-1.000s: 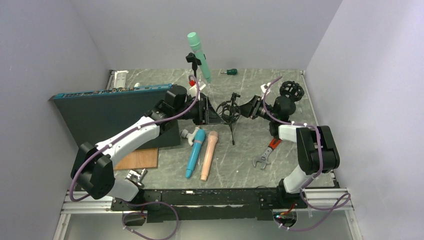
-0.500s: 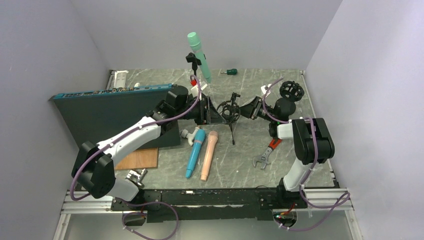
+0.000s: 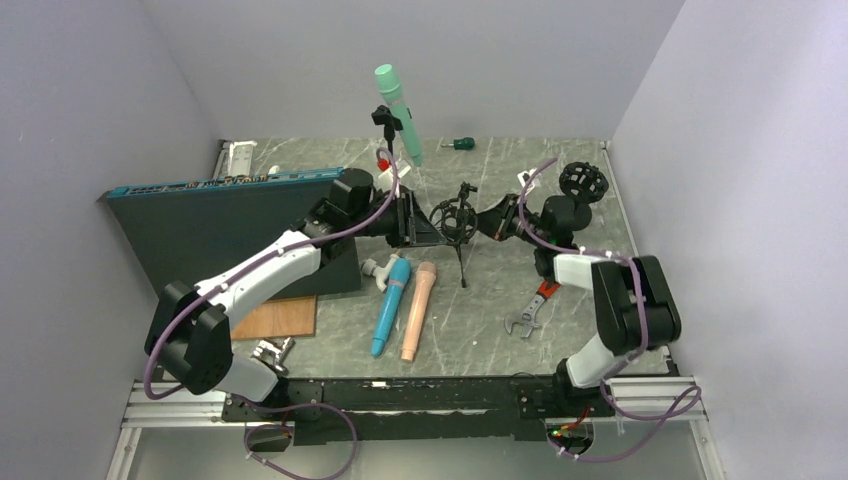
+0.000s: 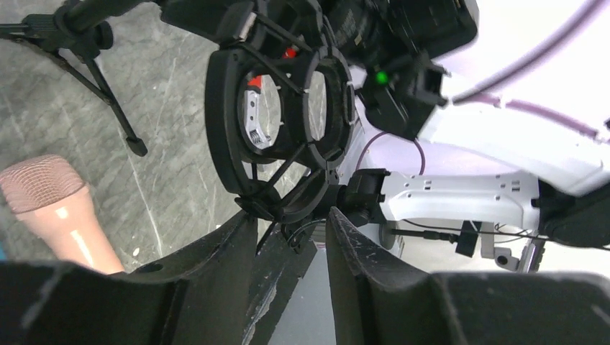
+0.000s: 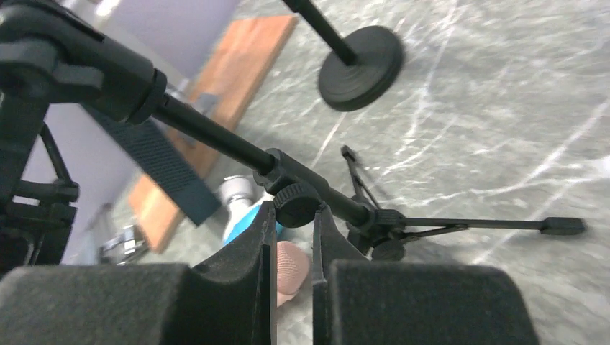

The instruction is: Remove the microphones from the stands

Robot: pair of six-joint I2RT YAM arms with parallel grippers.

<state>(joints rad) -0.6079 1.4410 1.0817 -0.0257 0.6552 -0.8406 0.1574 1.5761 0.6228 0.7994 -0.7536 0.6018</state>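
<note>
Top external: green microphone [image 3: 398, 112] stands near-upright behind your left gripper [image 3: 425, 222], the nearer one, which straddles the shock mount [image 3: 452, 220], grip unclear; right gripper [image 5: 291, 210] pinches the tripod knob [image 5: 296, 198].

A black metal tripod stand [image 3: 461, 232] stood at the middle of the desk [image 3: 500, 170], the left gripper [image 3: 422, 222] just left of it, the right gripper [image 3: 488, 222] just right. Behind it, by the far edge, a mint-green plastic microphone [image 3: 397, 110] sat in a black clip stand [image 3: 384, 118]. Before the tripod, toward the near edge, a blue plastic microphone [image 3: 390, 305] lay just left of a pink plastic microphone [image 3: 418, 310]. A dark flat panel [image 3: 230, 225] stood by the left edge.
</note>
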